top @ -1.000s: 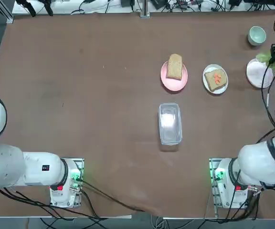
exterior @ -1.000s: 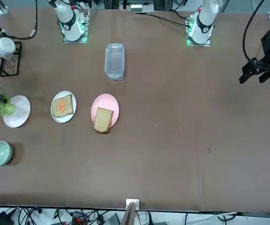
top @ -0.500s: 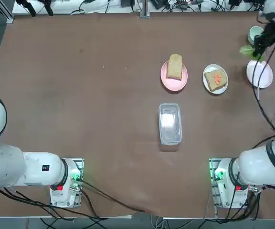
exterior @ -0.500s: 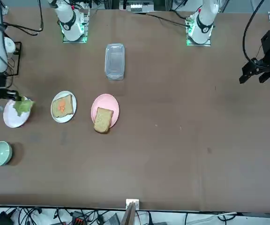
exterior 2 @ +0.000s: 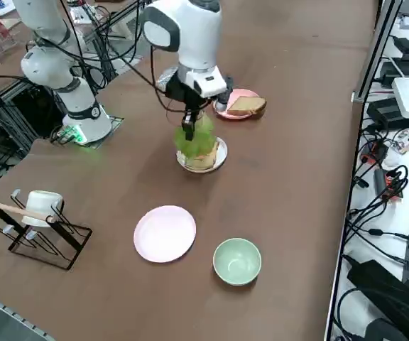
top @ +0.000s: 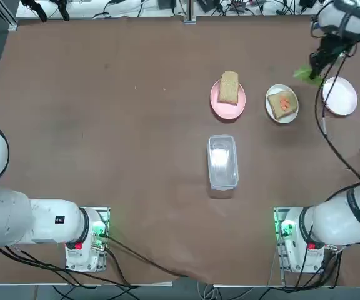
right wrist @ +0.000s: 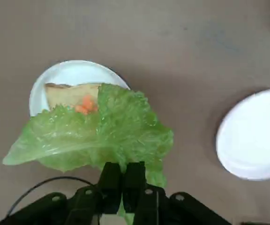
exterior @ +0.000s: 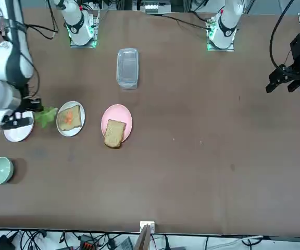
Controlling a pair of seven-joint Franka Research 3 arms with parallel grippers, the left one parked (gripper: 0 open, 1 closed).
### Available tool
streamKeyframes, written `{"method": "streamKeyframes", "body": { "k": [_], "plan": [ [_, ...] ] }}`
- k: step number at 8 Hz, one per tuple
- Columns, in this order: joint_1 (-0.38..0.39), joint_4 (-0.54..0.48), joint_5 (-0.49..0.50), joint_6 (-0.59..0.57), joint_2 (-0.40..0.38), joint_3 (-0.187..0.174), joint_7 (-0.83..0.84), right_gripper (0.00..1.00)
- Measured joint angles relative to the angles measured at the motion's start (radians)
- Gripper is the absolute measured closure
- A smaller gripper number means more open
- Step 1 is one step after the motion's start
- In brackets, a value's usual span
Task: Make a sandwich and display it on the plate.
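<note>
Right gripper [right wrist: 122,180] has carried lettuce leaf [right wrist: 97,133], hanging down, beside toast plate [right wrist: 64,75].

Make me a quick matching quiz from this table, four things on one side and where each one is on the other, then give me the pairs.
Things:
1. lettuce leaf
2. carrot bits
3. plain toast slice
4. pale-green bowl

Places:
A. on the pink plate
B. alone on the table
C. held in the right gripper
D. on the toast on the white plate

Pairs: 1-C, 2-D, 3-A, 4-B

A robotics lab: brown table [top: 105,94], bolted arm bases (cables [exterior 2: 385,185] trailing everywhere).
</note>
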Motion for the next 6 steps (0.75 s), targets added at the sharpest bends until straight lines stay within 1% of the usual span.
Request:
{"method": "streamKeyframes", "body": {
  "k": [1, 3, 6],
  "plan": [
    [0.031, -0.045, 0.000, 0.066, -0.007, 0.000, 0.001, 0.94],
    [0.063, -0.135, 0.000, 0.192, -0.009, 0.000, 0.011, 0.94],
    [0.116, -0.208, 0.000, 0.281, -0.001, 0.000, 0.084, 0.95]
  ]
}}
